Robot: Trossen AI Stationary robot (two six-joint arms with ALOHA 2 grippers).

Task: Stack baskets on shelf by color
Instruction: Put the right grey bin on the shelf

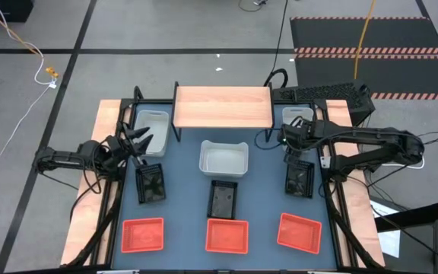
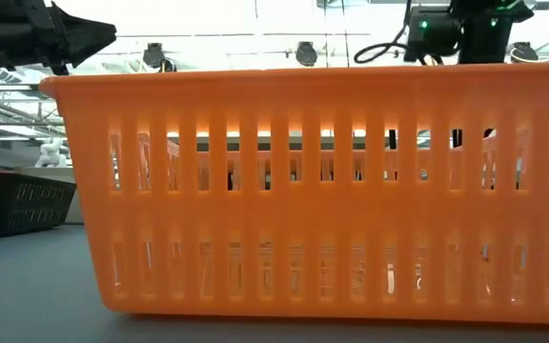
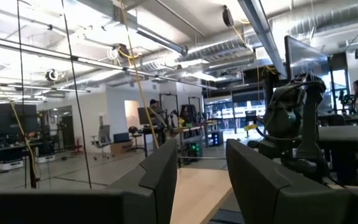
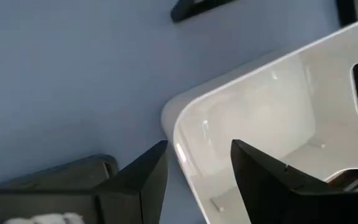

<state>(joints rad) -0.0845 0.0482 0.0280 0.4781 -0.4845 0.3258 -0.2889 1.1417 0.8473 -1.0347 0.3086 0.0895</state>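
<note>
The shelf [image 1: 223, 106] stands at the table's far middle with a bare plank top. Three white-grey baskets sit near it: one to its left [image 1: 150, 122], one in front [image 1: 223, 158], one to its right [image 1: 299, 116]. Three black slatted baskets [image 1: 150, 183] [image 1: 223, 199] [image 1: 299, 179] form a middle row, and three red-orange baskets [image 1: 143, 234] [image 1: 227, 236] [image 1: 299, 231] line the near edge. My left gripper [image 1: 144, 139] is open, raised beside the left white basket. My right gripper [image 4: 197, 162] is open and points down over a corner of the right white basket [image 4: 278, 106], one finger outside the wall.
The shelf's black legs [image 1: 177, 133] stand close to the white baskets. Wooden side boards [image 1: 90, 198] run along the table's left and right. In the low view a red-orange basket [image 2: 322, 191] fills most of the picture, with a black one [image 2: 17, 205] behind it.
</note>
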